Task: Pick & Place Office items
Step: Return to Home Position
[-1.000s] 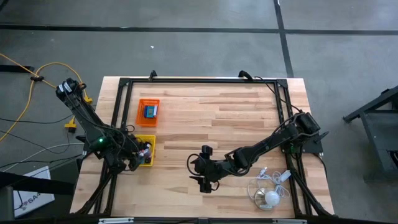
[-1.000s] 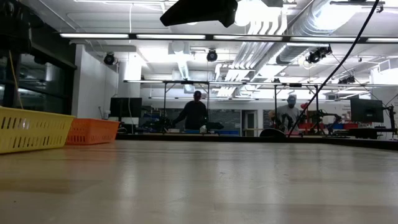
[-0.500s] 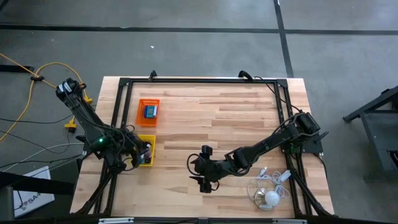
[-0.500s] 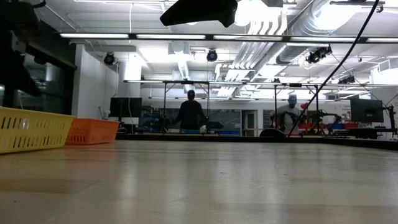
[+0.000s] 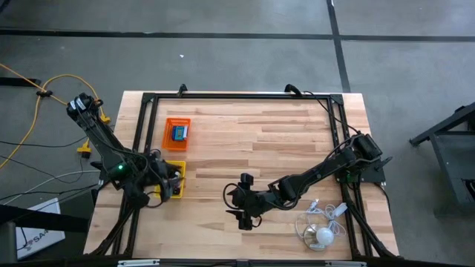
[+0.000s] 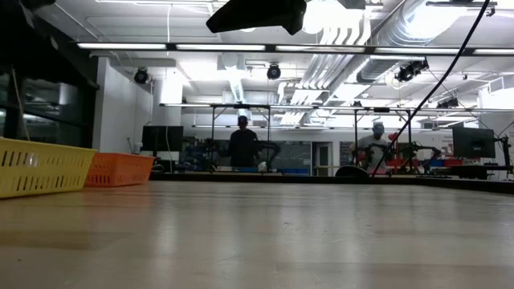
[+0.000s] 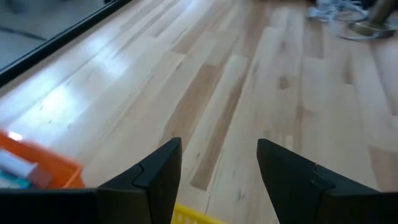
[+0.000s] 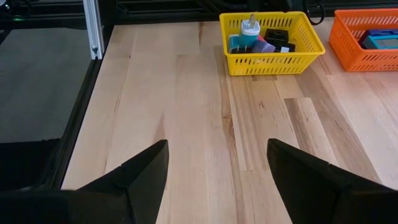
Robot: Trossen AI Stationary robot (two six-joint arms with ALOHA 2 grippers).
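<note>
The left claw point(image 7: 219, 146) hangs just over the yellow basket point(image 8: 273, 62), its fingers spread wide with nothing between them. The right claw point(image 8: 217, 144) is well apart from the basket and faces it, fingers spread and bare too. The office items point(image 8: 264, 38) sit inside the basket. One teal and white piece point(image 8: 250, 28) stands up, long way pointing up; the others lie flat. An orange basket point(image 8: 360, 59) is just beside the yellow one.

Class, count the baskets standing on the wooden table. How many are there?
2. The yellow basket sits near the left edge of the table; the orange basket stands beside it, nearer the far edge. No others show.
</note>
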